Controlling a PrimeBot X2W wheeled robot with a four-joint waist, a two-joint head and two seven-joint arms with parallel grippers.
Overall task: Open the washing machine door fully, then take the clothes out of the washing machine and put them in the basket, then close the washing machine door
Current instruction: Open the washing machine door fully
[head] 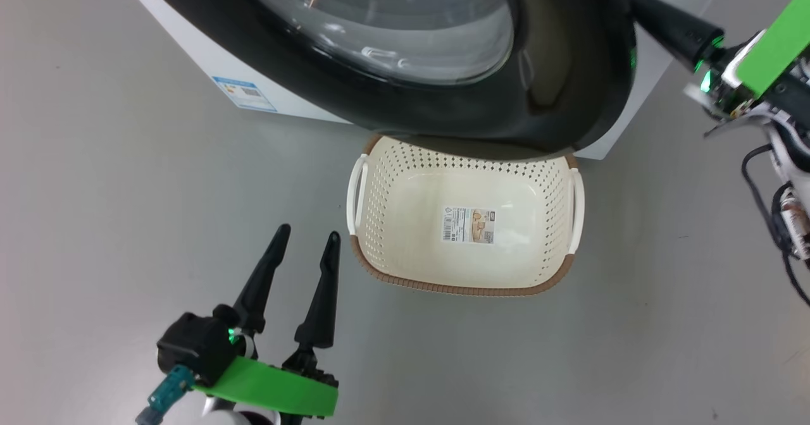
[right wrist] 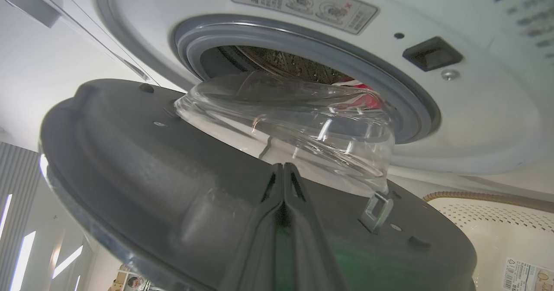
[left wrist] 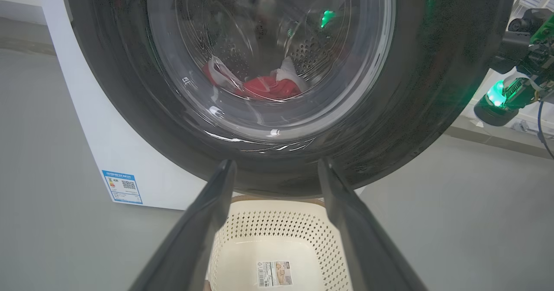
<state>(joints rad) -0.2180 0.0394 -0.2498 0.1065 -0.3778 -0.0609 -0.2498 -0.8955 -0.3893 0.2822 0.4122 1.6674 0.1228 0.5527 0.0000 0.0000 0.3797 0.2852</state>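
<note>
The washing machine door (head: 569, 64) is only partly open. My right gripper (right wrist: 283, 172), fingers pressed together, lies against its inner face and must swing it wider. My left gripper (head: 307, 234) hangs spread and empty.

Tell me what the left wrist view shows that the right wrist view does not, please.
Left wrist view: the glossy outer face of the washing machine door, the blue label on the washing machine, the open left gripper. Right wrist view: the door's inner side, the grey rubber ring, the warning sticker, the shut right gripper. Shared: the door, the red clothes in the drum, the basket.
</note>
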